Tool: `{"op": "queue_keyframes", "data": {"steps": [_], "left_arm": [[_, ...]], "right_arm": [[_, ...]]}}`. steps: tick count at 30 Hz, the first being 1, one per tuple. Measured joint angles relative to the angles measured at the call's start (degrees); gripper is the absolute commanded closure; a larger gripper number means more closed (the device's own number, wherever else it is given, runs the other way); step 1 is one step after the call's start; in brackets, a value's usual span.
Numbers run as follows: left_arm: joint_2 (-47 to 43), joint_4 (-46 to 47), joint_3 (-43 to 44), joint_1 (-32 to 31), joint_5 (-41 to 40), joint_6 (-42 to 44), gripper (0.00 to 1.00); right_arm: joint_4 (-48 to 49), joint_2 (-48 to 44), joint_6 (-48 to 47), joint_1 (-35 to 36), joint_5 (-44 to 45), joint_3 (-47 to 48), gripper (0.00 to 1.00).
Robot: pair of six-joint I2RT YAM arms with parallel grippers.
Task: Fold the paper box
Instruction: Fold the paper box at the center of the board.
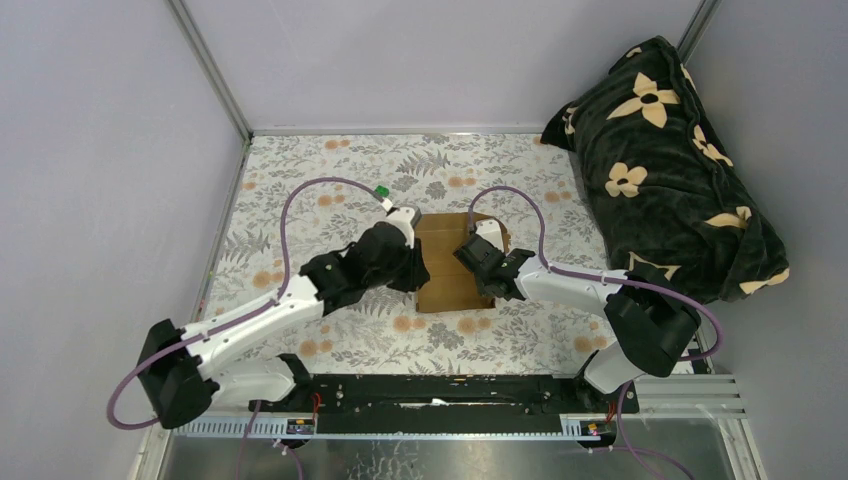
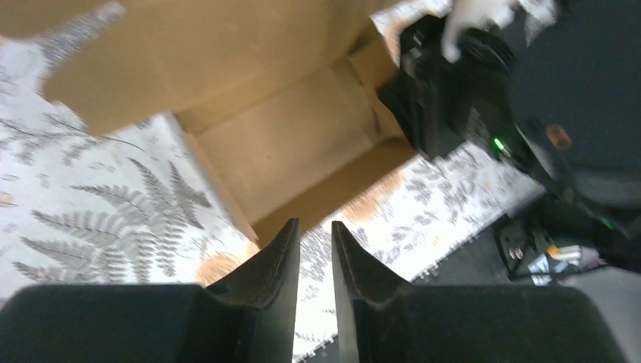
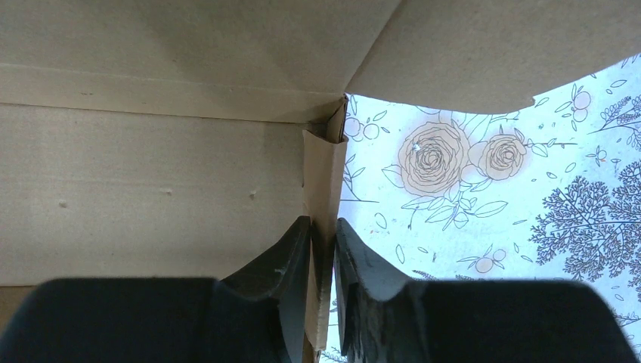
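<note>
Top external view gives us the paper box [image 1: 447, 268] lying near the middle of the flower-printed table cover [image 1: 330, 170], a brown cardboard shape with its walls partly raised and its flaps not closed. We see the left arm [image 1: 300, 290] reaching to the box's left side and the right arm [image 1: 570, 285] reaching to its right side, so the box sits between the two wrists. A small green object [image 1: 381, 191] lies on the cover just beyond the left wrist, apart from the box. A dark blanket with pale flowers [image 1: 670, 150] is bundled at the far right of the table, well apart from the box. From the left wrist camera we look into the box, with its floor and low walls showing and a large flap blurred above. The left gripper [image 2: 314, 227] hovers just off the near corner. Its fingers [image 2: 281, 261] stand a narrow gap apart with only the printed cover showing between them, so it holds nothing. The black body of the right arm presses in at the box's far side in that view. From the right wrist camera we see the right gripper [image 3: 323, 225] clamped on an upright cardboard wall seen edge-on, one finger inside the box and one outside, beside the corner where a flap spreads overhead.
</note>
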Motion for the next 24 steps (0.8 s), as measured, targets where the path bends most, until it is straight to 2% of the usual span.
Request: {"op": "queue_keyframes", "data": {"steps": [6, 12, 24], "left_arm": [[-5.33, 0.13, -4.07, -11.89, -2.38, -4.11, 0.73], [-0.98, 2.01, -5.60, -23.80, -5.75, -8.02, 0.73], [7.17, 7.69, -8.15, -25.05, -12.61, -9.84, 0.75]], "right_arm": [[-0.04, 0.00, 0.48, 0.00, 0.00, 0.02, 0.75], [-0.50, 0.00, 1.49, 0.00, 0.00, 0.13, 0.75], [-1.75, 0.00, 2.21, 0.00, -0.61, 0.50, 0.75]]}}
